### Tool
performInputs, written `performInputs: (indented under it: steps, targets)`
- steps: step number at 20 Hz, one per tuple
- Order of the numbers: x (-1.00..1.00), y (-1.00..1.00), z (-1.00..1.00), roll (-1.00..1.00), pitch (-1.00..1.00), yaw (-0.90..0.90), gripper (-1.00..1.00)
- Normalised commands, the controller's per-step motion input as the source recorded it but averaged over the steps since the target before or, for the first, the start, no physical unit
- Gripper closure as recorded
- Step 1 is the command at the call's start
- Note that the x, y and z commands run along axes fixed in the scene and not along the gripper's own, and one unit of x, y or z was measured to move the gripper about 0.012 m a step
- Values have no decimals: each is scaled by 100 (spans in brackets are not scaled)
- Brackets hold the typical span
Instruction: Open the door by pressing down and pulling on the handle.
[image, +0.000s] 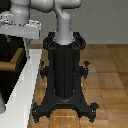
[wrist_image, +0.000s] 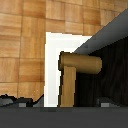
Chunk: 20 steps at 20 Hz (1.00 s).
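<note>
The door (wrist_image: 107, 55) is a dark panel set in a white frame (wrist_image: 52, 55); in the exterior view the door (image: 9, 47) is at the far left behind its white frame (image: 22, 87). The brass-tan handle (wrist_image: 80, 63) sticks out from the door, with a stem running toward the camera. It shows in the exterior view (image: 12, 63) as a small tan bar. My gripper (wrist_image: 62, 102) is open, its dark fingertips (wrist_image: 15, 101) set wide on either side of the handle's stem without touching it. In the exterior view the gripper (image: 24, 44) hangs just above the handle.
The black robot pedestal (image: 64, 70) stands mid-view on the wooden floor (image: 107, 75), just to the exterior view's right of the white frame. Wooden floor (wrist_image: 22, 45) also shows beyond the frame in the wrist view.
</note>
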Motion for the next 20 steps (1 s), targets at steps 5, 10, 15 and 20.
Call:
performInputs:
  steps: [5, 10, 15, 20]
  targets:
    - [0, -20, 0, 0, 0, 0, -100]
    - [0, 0, 0, 0, 0, 0, -100]
    - [0, 0, 0, 0, 0, 0, -100]
    - [0, 0, -40, 0, 0, 0, -100]
